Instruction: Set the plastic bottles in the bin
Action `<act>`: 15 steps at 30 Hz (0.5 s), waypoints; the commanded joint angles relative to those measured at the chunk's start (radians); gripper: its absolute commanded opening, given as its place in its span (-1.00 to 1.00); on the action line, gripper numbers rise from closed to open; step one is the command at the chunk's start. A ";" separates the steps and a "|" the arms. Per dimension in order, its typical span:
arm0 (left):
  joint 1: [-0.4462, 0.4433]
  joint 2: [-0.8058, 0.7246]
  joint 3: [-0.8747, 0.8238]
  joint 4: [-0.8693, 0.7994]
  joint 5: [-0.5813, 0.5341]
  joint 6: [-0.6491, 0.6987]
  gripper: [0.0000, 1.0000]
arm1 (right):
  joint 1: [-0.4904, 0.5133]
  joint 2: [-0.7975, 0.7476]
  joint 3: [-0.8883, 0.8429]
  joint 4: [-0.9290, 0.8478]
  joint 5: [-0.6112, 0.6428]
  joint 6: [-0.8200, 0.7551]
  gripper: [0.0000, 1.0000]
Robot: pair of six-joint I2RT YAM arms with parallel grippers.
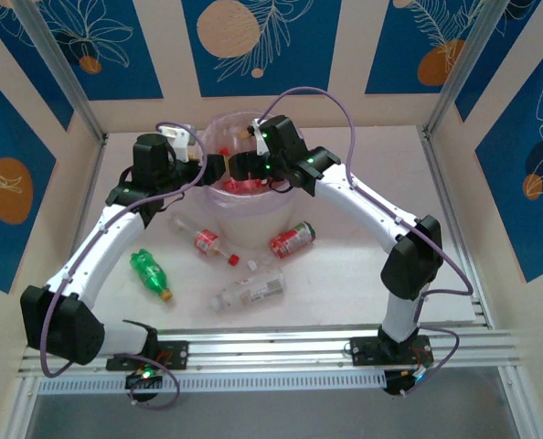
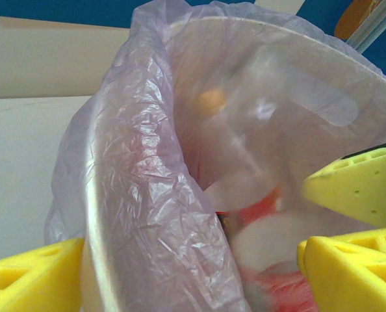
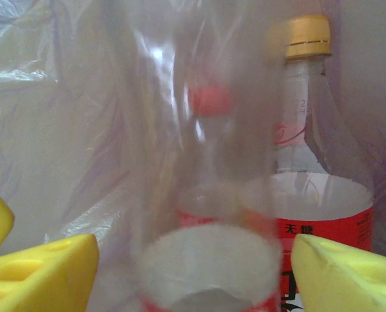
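where the right tool [image 3: 194,263] gapes, a bottle [image 3: 209,195] sits.

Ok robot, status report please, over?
Left gripper and right gripper open over the bin. Blurred bottle between right fingers. Green bottle, pale-labelled bottle, red-labelled bottle and red can on the table. Nothing in the way.

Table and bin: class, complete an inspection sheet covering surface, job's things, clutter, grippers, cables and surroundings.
Surface: white table.
Job's things: bin, pink-bagged, holds a yellow-capped bottle; green bottle, red-labelled bottle and pale-labelled bottle lie on the table.
Clutter: red can beside the bottles.
Grippers: left gripper and right gripper over the bin, both open; blurred bottle between the right fingers, apparently not gripped.
Cables: purple cables, one arching above the bin.
Surroundings: blue patterned panels, metal posts.
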 commanded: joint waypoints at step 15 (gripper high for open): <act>-0.032 0.042 -0.045 -0.156 -0.002 0.059 0.68 | -0.023 0.044 0.162 -0.086 0.000 -0.031 0.42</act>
